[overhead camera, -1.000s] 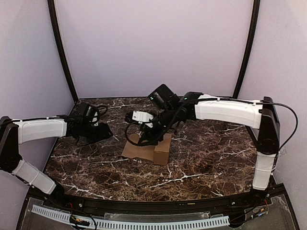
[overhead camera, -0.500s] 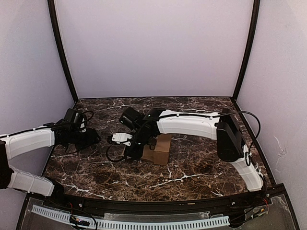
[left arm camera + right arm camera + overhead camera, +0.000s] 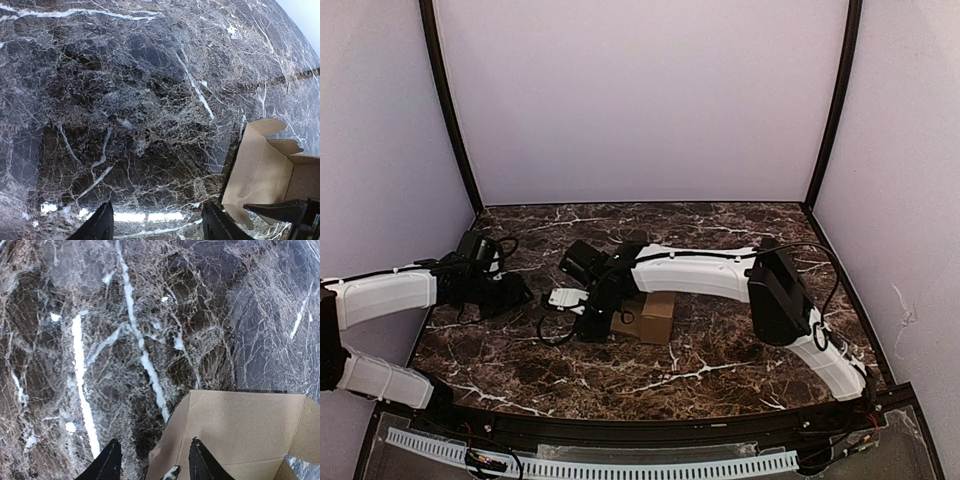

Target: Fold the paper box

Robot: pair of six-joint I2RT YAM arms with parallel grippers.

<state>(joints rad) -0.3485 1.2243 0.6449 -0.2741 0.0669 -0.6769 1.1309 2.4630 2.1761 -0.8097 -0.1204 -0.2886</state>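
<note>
The right fingers [image 3: 200, 460] stand apart astride the box's [image 3: 240, 425] left edge, one over the cardboard and one over the table [image 3: 75, 340], with nothing pinched. The right gripper [image 3: 592, 322] points down at that edge. The right arm [image 3: 700, 272] lies low across the middle, its elbow bent sharply on the right. The left fingers [image 3: 100, 227] are spread and bare above the marble. The left gripper [image 3: 515, 293] hangs near the table's left side, apart from the box, and the left arm [image 3: 390, 295] reaches in level. The box sits mid-table, part folded, its flaps open.
</note>
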